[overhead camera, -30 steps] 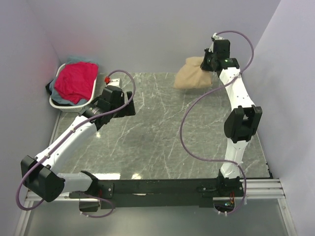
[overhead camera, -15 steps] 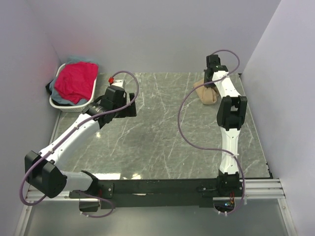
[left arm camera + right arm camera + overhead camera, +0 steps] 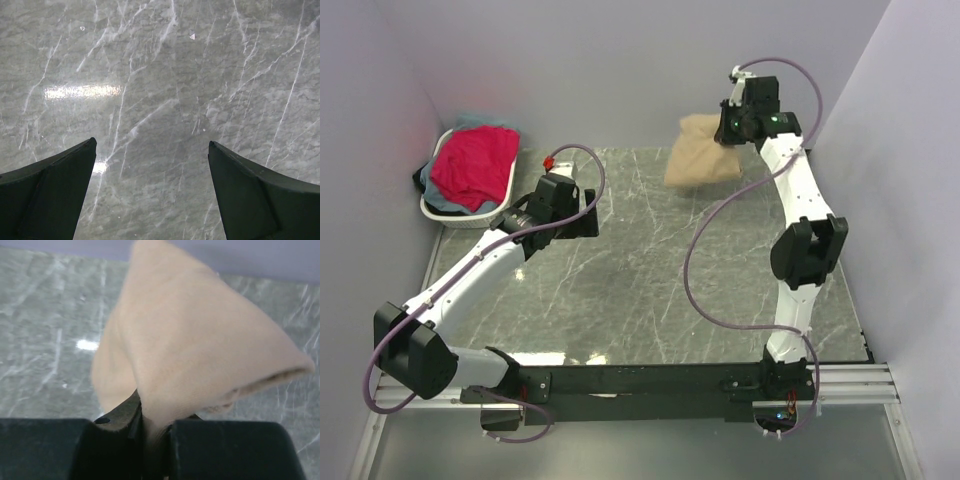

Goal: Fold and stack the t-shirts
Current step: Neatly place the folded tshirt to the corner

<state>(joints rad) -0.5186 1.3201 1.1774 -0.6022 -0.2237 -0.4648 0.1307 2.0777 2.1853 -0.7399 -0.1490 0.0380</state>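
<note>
A tan t-shirt (image 3: 698, 152) hangs bunched in the air above the far right of the table, and my right gripper (image 3: 725, 128) is shut on its upper edge. In the right wrist view the tan t-shirt (image 3: 200, 340) rises from between the closed jaws and fills the middle of the picture. A red-pink t-shirt (image 3: 472, 165) lies on top of a heap in the white basket (image 3: 510, 186) at the far left, with pale blue-grey cloth (image 3: 480, 121) showing behind it. My left gripper (image 3: 582, 218) is open over bare table to the right of the basket, and its fingers (image 3: 50, 195) hold nothing.
The grey marbled table (image 3: 640, 270) is enclosed by pale walls at the back and on both sides. The black base rail (image 3: 650, 380) runs along the near edge. A purple cable (image 3: 705, 285) loops beside the right arm.
My right gripper went down to the table with the tan t-shirt and has since lifted it up and to the left. The left arm has barely shifted.
</note>
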